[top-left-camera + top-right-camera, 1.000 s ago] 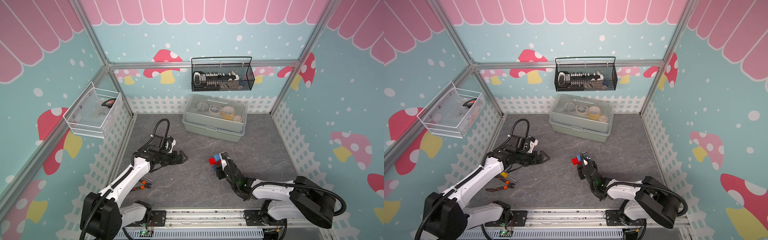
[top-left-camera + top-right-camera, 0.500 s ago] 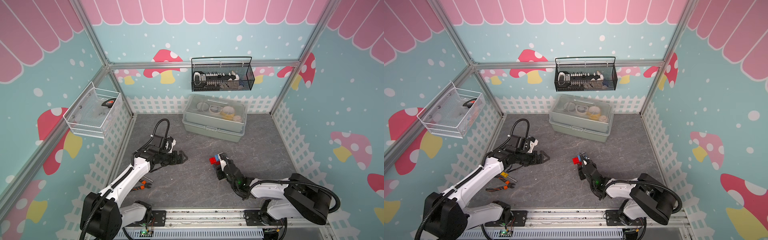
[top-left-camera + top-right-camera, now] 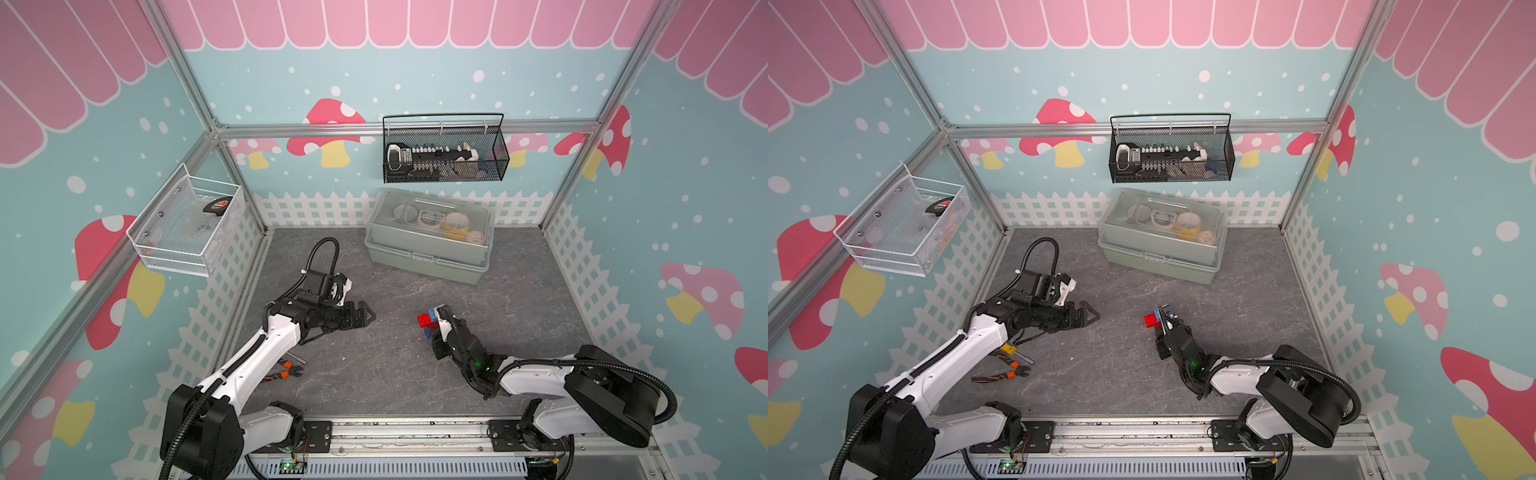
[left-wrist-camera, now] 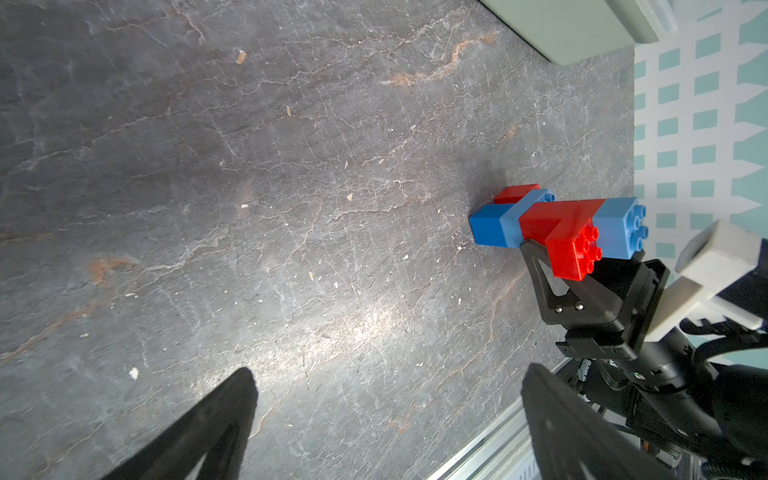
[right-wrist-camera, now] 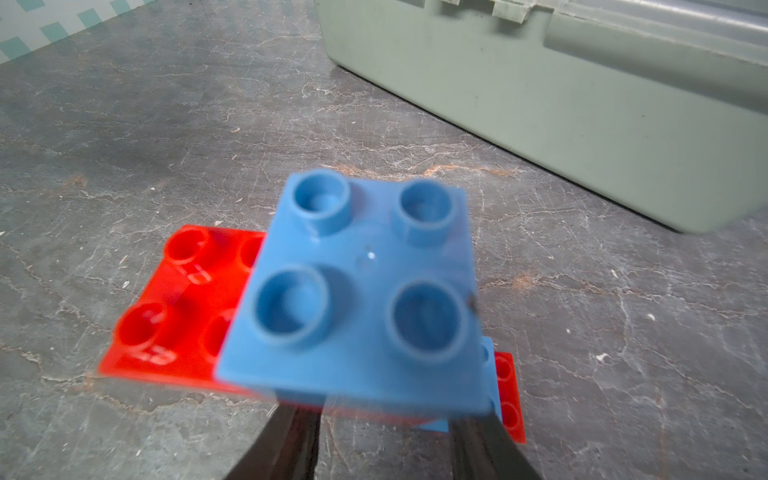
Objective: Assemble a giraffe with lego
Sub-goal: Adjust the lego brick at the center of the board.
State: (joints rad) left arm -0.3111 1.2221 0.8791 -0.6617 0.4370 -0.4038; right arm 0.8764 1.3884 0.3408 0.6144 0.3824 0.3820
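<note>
A small stepped figure of joined red and blue studded plastic bricks, the giraffe point(image 3: 428, 321), stood on the grey stone-patterned worktop point(image 3: 395, 374), right of centre and in front of a grey-green storage box with a clear lid point(image 3: 428, 237). In the left wrist view it point(image 4: 557, 228) showed several layers: blue and red bricks at the foot, then a red step and a pale blue block at the studded end. No loose bricks could be seen anywhere on the worktop, so the build looked largely done. What seemed left was a final press or check of the joints, then letting go with the figure upright.

The right pincer point(image 3: 438, 326) reached in low from the near side, with its jaws set either side of the figure just under the top blue block. The right wrist view showed both dark fingers point(image 5: 291, 440) running beneath that block, but whether they were actually pressing on the plastic could not be told.

The left pincer point(image 3: 361, 318) hovered well apart from the figure, pointing toward it, with its jaws spread wide and nothing between them. A pair of orange-handled pliers point(image 3: 286, 372) lay near the left arm, untouched.
</note>
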